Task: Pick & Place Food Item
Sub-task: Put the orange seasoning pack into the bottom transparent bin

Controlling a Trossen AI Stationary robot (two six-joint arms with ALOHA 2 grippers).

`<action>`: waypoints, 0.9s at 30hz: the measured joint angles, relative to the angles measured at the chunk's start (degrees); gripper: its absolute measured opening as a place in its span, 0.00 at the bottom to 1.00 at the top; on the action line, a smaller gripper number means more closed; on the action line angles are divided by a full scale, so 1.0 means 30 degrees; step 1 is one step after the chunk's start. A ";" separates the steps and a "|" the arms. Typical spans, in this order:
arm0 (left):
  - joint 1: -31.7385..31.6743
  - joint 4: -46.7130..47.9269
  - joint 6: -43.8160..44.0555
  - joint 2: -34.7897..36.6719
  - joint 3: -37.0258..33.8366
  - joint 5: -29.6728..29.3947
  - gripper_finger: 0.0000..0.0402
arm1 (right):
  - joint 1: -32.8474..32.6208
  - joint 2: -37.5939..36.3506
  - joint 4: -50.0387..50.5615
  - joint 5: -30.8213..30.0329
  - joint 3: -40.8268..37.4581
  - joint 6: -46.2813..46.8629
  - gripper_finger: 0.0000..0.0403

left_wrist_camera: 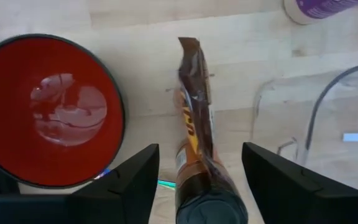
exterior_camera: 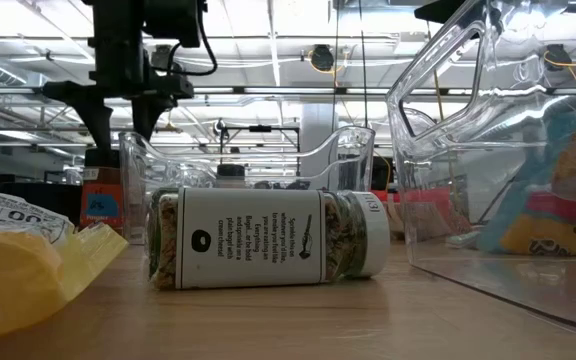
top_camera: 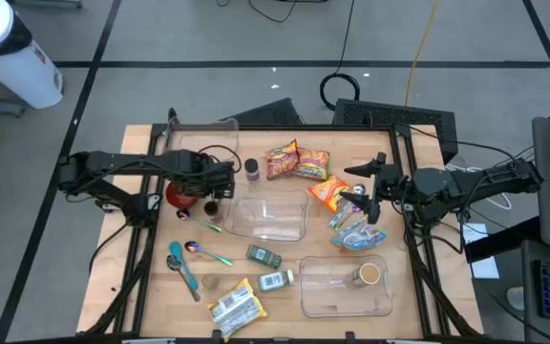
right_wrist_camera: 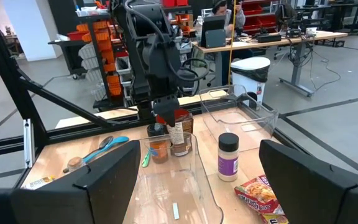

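Between left claw fingers, only its wrist view shows a brown bottle.

Overhead camera looks straight down; both it and right wrist see the red bowl.

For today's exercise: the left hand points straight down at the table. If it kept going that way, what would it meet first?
Most likely the upright brown bottle. In the left wrist view it stands between the left hand's open fingers, its dark cap nearest. The red bowl sits off to one side, outside that line. How far the cap lies below the fingertips is unclear.
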State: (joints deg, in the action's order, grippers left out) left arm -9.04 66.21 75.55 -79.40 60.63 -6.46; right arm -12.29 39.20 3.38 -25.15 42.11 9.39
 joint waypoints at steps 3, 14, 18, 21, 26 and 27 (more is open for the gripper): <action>0.0000 -0.0147 0.0250 0.0000 -0.0069 -0.0095 0.51 | 0.0000 0.0000 0.0000 -0.0002 0.0000 0.0000 0.79; -0.0216 -0.0116 0.1036 0.0000 -0.0072 -0.0552 0.14 | 0.0000 0.0000 0.0007 -0.0006 0.0000 0.0004 0.79; -0.0462 -0.0116 0.1117 0.0000 -0.0071 -0.0850 0.02 | 0.0000 0.0000 0.0001 -0.0006 0.0000 0.0000 0.79; -0.0688 -0.0113 0.1059 0.0000 -0.0073 -0.0885 0.02 | 0.0000 0.0000 0.0004 -0.0006 0.0000 0.0004 0.79; -0.0860 -0.0094 0.0478 0.0000 -0.0073 -0.0728 0.01 | 0.0000 0.0000 0.0000 -0.0006 0.0000 0.0007 0.79; -0.0860 -0.0095 0.0265 0.0000 -0.0069 -0.0542 0.01 | 0.0000 0.0000 0.0000 -0.0006 0.0000 0.0002 0.79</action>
State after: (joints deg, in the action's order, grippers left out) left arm -11.62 65.93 76.35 -79.40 60.42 -8.08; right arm -12.29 39.20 3.38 -25.17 42.11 9.39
